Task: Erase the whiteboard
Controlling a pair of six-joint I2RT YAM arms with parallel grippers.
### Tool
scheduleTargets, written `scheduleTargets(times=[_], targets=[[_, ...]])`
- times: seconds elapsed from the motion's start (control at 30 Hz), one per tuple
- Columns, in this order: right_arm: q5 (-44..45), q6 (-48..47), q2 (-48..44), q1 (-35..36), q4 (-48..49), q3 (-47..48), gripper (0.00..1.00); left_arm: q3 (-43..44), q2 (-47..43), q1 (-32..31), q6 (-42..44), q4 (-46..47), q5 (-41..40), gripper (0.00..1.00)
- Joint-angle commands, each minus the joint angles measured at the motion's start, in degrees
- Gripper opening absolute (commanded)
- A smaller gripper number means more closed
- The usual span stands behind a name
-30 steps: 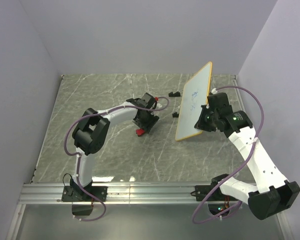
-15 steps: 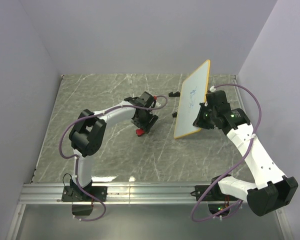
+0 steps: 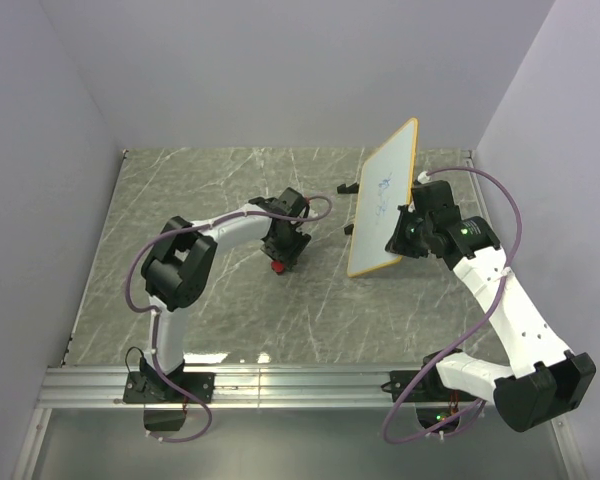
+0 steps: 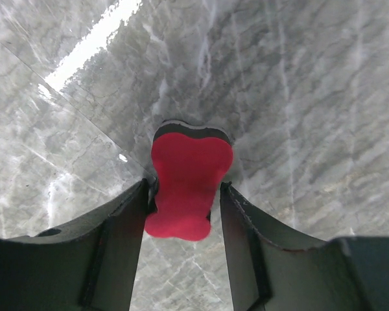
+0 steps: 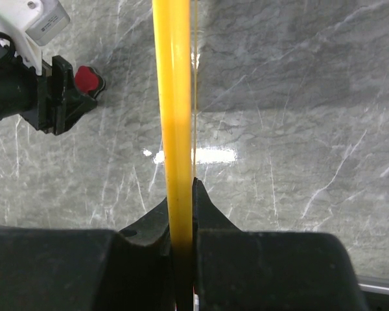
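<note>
- Top external view: the whiteboard [image 3: 380, 210] is up on edge over the right part of the marble-patterned table [image 3: 210, 190]. It tilts, with its white face turned left toward the other arm.
- Faint blue scribbles [image 3: 385, 186] mark the upper half of that face.
- The right gripper [image 3: 402, 228] sits at the board's right-hand long edge, close to its near end, and the arm comes in from behind the board.
- Right wrist view: the yellow-orange rim [image 5: 174, 116] runs straight up from between the two dark fingers. They are pinched tight on it with no gap on either side, so the board is held.
- Whether the board's low corner touches the table cannot be told.
- The left gripper [image 3: 280, 258] points down at the table, well apart from the board and to its left.
- Left wrist view: a red eraser [image 4: 189, 188] with a dark grey underlayer lies between the fingers, which stand at a middling width. Each finger meets one narrowed side of the block.
- Two small black pieces [image 3: 349, 188] lie on the table just left of the board's far end.
</note>
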Motion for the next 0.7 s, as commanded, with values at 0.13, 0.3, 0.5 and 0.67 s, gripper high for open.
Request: scheduleTargets(times=[0.13, 0.3, 0.5, 0.67], targets=[[6.9, -5.8, 1.9, 0.2, -5.5, -0.8, 0.0, 1.1, 1.9, 0.3, -1.6, 1.0, 1.9, 0.24], [6.5, -5.6, 1.0, 0.1, -4.9, -0.8, 0.0, 4.7, -0.8, 0.3, -5.0, -0.2, 2.0, 0.0], [-4.1, -6.6, -5.2, 0.1, 1.0, -3.0, 0.0, 9.6, -9.5, -1.1, -11.1, 2.0, 7.2, 0.0], [-13.1, -6.3, -13.0, 0.2, 4.2, -3.2, 0.0, 10.8, -17.5, -3.3, -17.1, 9.0, 10.1, 0.0]])
